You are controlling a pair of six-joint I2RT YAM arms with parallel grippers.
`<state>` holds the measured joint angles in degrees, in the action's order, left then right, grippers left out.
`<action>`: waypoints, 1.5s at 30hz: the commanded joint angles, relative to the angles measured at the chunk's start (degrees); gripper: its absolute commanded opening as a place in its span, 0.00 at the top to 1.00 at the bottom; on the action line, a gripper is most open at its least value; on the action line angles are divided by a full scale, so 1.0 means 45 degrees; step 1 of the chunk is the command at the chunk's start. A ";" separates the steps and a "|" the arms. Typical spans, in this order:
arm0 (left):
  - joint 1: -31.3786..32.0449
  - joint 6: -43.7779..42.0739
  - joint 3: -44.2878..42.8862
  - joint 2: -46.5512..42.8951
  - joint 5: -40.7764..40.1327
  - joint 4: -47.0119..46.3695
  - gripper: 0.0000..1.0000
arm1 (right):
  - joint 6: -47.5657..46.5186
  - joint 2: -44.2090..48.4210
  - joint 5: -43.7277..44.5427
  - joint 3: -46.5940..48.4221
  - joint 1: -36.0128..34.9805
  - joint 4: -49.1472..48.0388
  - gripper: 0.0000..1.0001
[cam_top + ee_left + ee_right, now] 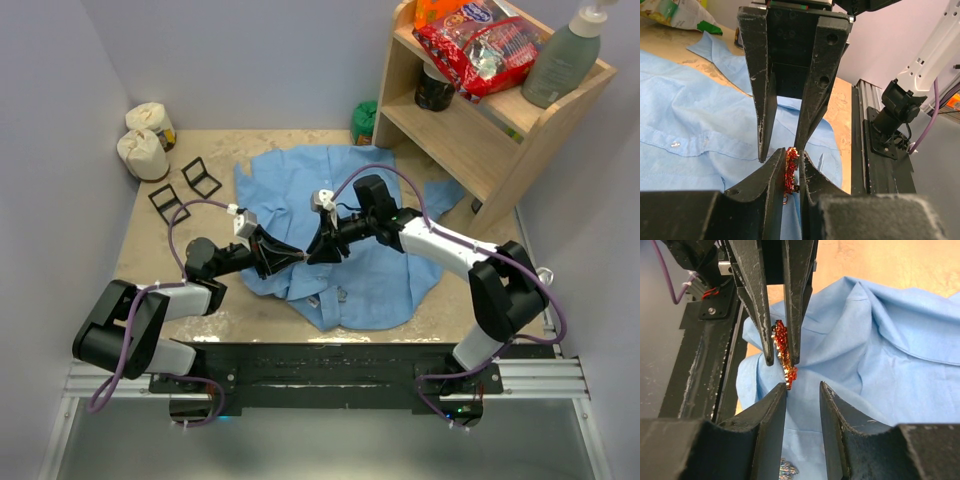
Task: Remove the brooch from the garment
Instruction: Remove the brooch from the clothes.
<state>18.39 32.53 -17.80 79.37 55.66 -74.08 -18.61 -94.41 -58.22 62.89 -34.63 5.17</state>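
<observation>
Red-and-gold beaded brooch [782, 347] is pinched in the narrowed left hand [792, 160], just above the light-blue button-up shirt [370, 280] mid-bench [280, 145], seemingly to pass it to the right hand. The right hand [802, 387] is parted and empty, facing it.

Pale lilac walls [250, 60]; worn tan tabletop [270, 145]; light wooden shelf unit [450, 140] at far right corner.
</observation>
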 commanded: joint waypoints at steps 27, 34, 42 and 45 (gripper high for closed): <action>-0.0103 0.0290 -0.0341 -0.0334 -0.0201 -0.7678 1.00 | -0.2056 0.0492 0.2390 0.0340 -0.0820 0.0590 0.62; -0.0103 0.0251 -0.0341 -0.0295 -0.0200 -0.7697 1.00 | -0.1781 0.0492 0.1748 0.0340 -0.0820 0.0529 0.70; -0.0122 0.0270 -0.0321 -0.0236 -0.0200 -0.7697 1.00 | -0.1782 0.0609 0.1238 0.0477 -0.0839 0.0668 0.69; -0.0103 0.0250 -0.0321 -0.0217 -0.0181 -0.7697 1.00 | -0.1743 0.0668 0.1121 0.0516 -0.0820 0.0687 0.69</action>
<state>18.04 33.28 -17.80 79.35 54.83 -74.06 -26.02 -93.58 -50.59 64.12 -38.30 8.25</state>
